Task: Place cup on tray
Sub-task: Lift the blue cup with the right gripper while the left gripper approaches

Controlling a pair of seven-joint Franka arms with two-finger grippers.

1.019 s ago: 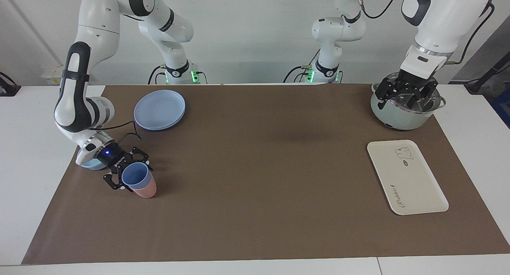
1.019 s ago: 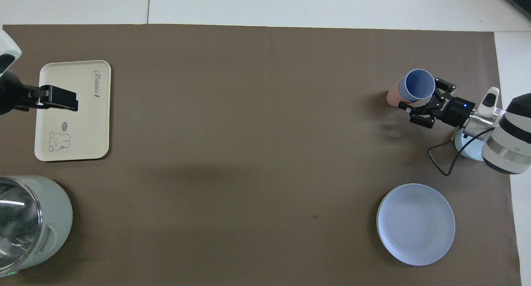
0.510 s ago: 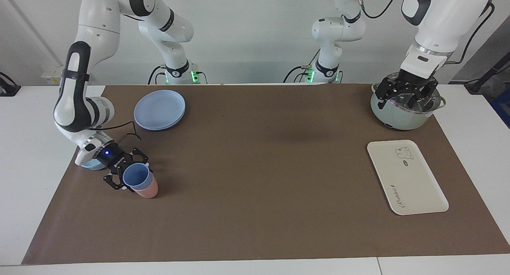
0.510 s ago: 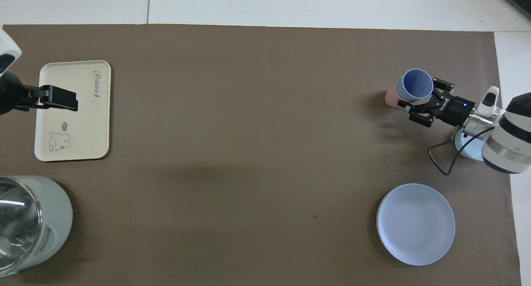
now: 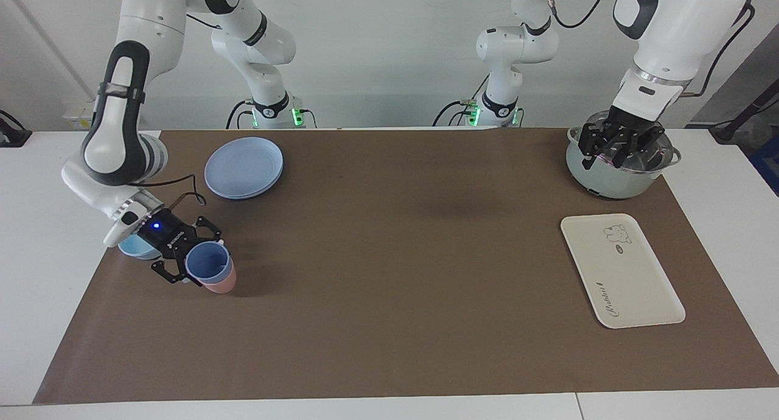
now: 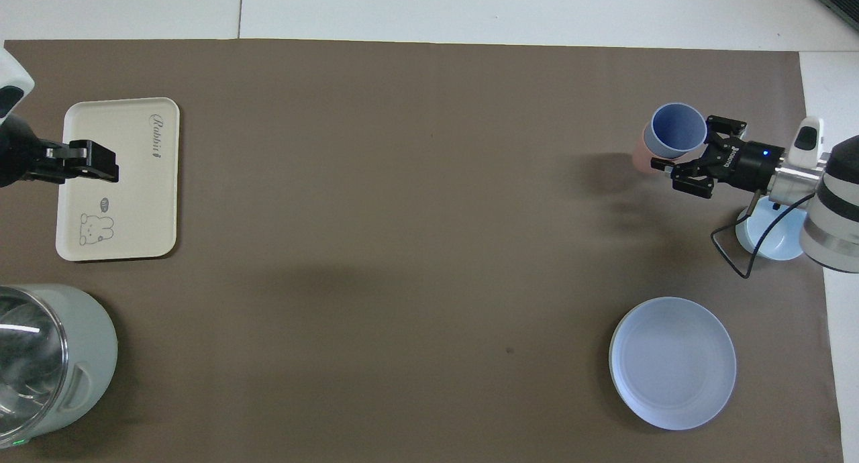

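The periwinkle-blue cup [image 5: 209, 263] is held around its side in my right gripper [image 5: 196, 263], which is shut on it, at the right arm's end of the table. The cup sits tilted in a pink cup [image 5: 221, 284] that is lifted with it. In the overhead view the blue cup [image 6: 674, 131] covers most of the pink cup [image 6: 639, 160], with my right gripper [image 6: 688, 153] beside it. The cream tray [image 5: 621, 271] lies bare at the left arm's end; it also shows in the overhead view [image 6: 127, 181]. My left gripper [image 5: 614, 149] hangs over the tray.
A pale green pot [image 5: 611, 179] stands nearer to the robots than the tray. A round blue plate [image 5: 244, 167] and a light-blue bowl [image 5: 137, 248] lie at the right arm's end. A brown mat [image 5: 389, 255] covers the table.
My right gripper has risen and swung a little toward the table's edge with the blue cup, lifting the pink cup along with it. My left gripper has stayed over the tray.
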